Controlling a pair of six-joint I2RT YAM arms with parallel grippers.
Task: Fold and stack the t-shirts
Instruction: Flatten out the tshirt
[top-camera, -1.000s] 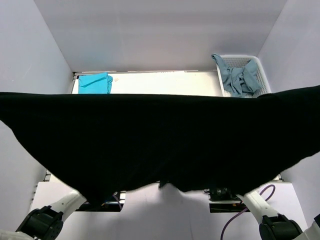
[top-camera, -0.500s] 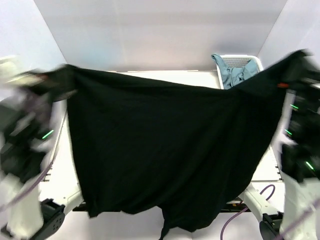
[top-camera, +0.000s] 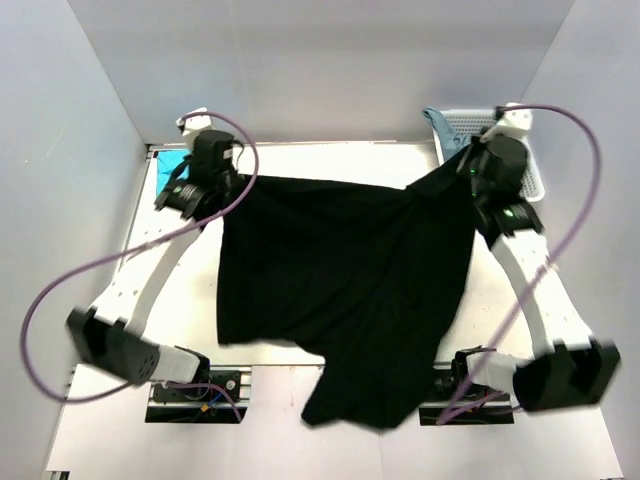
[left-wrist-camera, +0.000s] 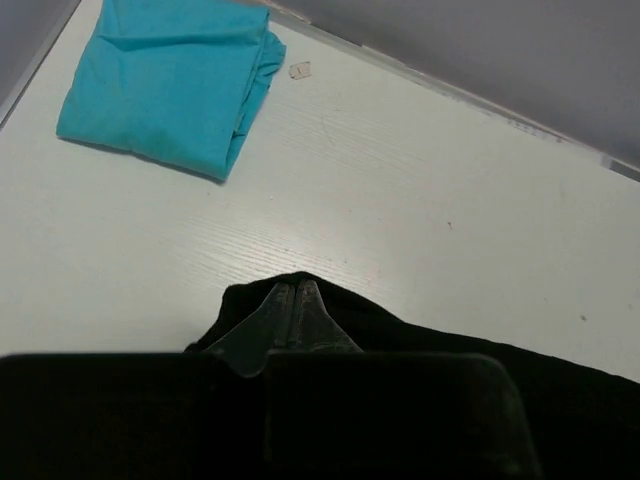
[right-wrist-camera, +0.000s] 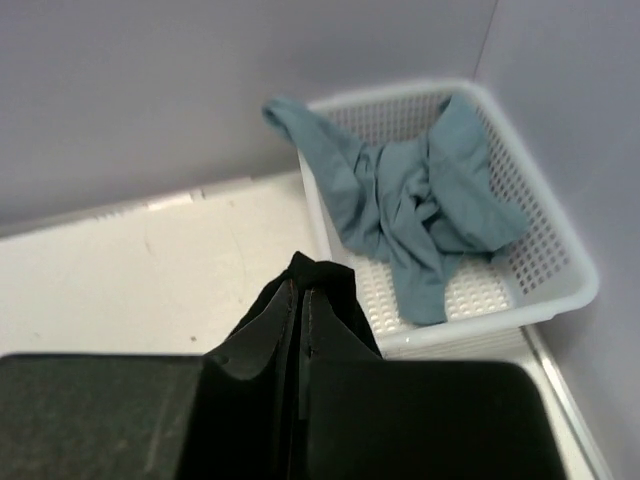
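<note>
Since the near end is the messy bit, I'll start there: the hem of the black tee (top-camera: 340, 270) droops off the front edge of the table (top-camera: 190, 300), bunched between the two arm bases, so that end isn't flat. Further up, the body of the shirt lies spread across the middle of the table. It's fairly smooth on the left, with a diagonal ruck running toward the right corner.

Each arm has hold of a far corner. The left gripper (top-camera: 208, 188) is pressed together on the left one, and its wrist view shows black cloth pinched between the fingers (left-wrist-camera: 318, 325) well above the tabletop. Same deal on the other side: the right gripper (top-camera: 468, 178) is clamped on its corner, cloth wedged in the closed fingers (right-wrist-camera: 262, 330).

Beyond that, a folded teal tee (left-wrist-camera: 170, 85) sits in the far left corner, well apart from the black one. The greyish-blue tees (right-wrist-camera: 420, 210) are heaped in the white basket (right-wrist-camera: 565, 265) at far right, one draped over its rim.

My read is that this is the lay-out step, before any fold. The next move probably needs both corners set down taut and let go together, then the hanging hem pulled up onto the table.
</note>
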